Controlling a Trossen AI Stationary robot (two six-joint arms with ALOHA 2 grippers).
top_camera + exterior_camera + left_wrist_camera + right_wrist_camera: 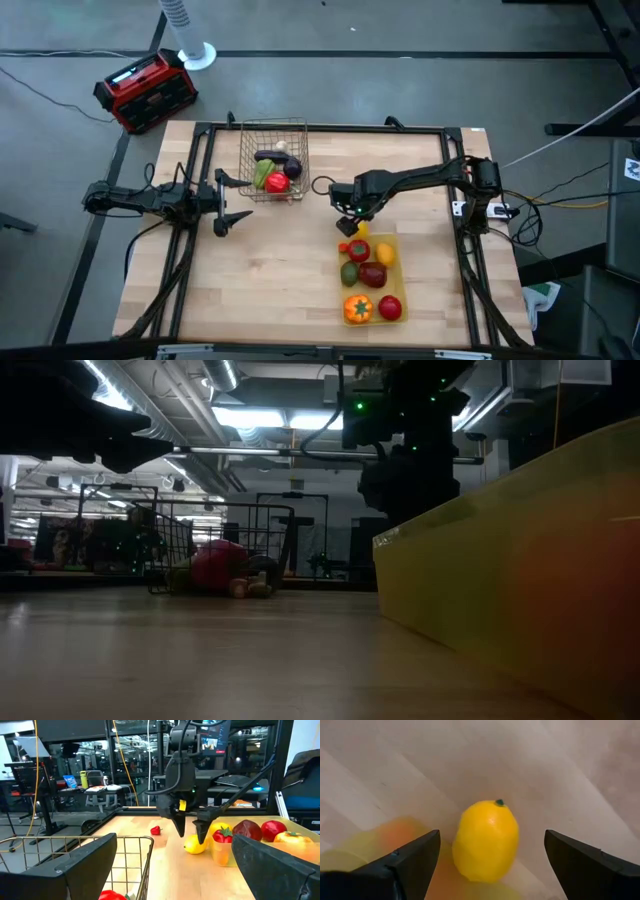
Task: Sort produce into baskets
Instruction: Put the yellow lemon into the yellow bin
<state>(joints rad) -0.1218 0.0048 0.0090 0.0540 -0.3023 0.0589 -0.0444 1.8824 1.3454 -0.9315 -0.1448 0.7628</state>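
A yellow lemon (486,842) lies on the wooden table against the outer far end of the yellow tray (396,262), which holds several fruits. My right gripper (490,865) points down above the lemon, open, with one finger on each side and touching nothing; it also shows in the left wrist view (191,831). The wire-mesh basket (272,130) at the far middle holds a purple, a green and a red piece. My left gripper (238,198) waits open and empty just left of the basket.
A small red piece (156,830) lies loose on the table beyond my right gripper. A red-and-black box (145,90) stands on the floor past the table's far left corner. Bare wood stretches across the table's near left part (250,290).
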